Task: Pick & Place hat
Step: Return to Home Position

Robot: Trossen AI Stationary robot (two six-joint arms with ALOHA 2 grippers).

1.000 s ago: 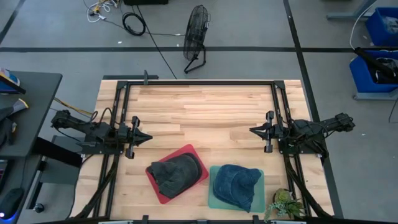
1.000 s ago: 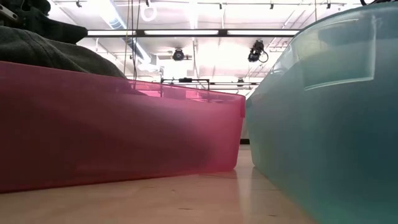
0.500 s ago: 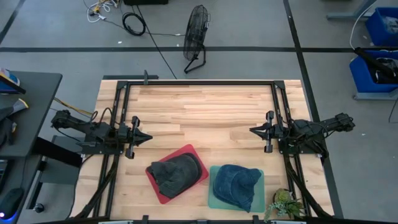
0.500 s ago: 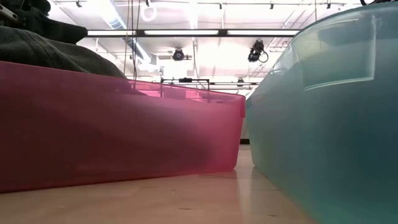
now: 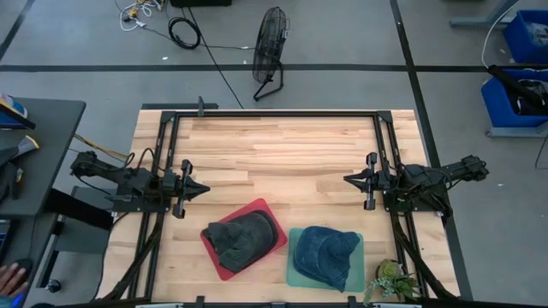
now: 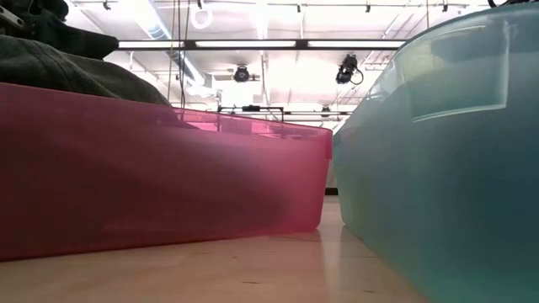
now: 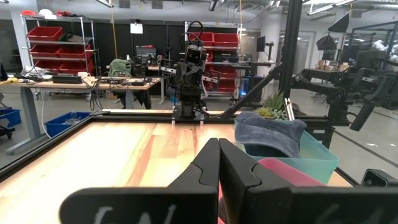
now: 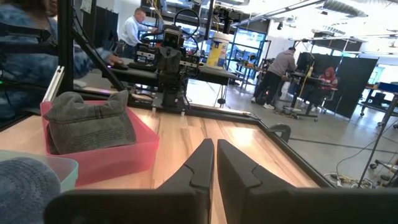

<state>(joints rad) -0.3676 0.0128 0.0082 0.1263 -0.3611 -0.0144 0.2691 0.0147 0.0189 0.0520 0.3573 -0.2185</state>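
Nothing on the desk (image 5: 274,154) has shifted in the last second; only a person's hand (image 5: 8,277) has appeared off the desk, beyond the left arm. The left tool (image 5: 203,187) and right tool (image 5: 347,179), fingers together and empty, sit parked at opposite sides. The dark cap (image 5: 240,239) lies slumped in the red bin (image 5: 261,205). It looks soft and light, and its stiffer brim probably gives the best hold.

Both arms are black and slender, built of jointed segments: the left arm (image 5: 128,181) at the frame's left, the right arm (image 5: 424,181) at its right. Thin black cables (image 5: 147,157) loop along each. Each ends in a short crossbar (image 5: 181,188) with a pointed tip. Seen close, the fingers (image 7: 205,165) are matte black, angular and tapering, above a black block (image 7: 143,205) bearing faint pale marks.
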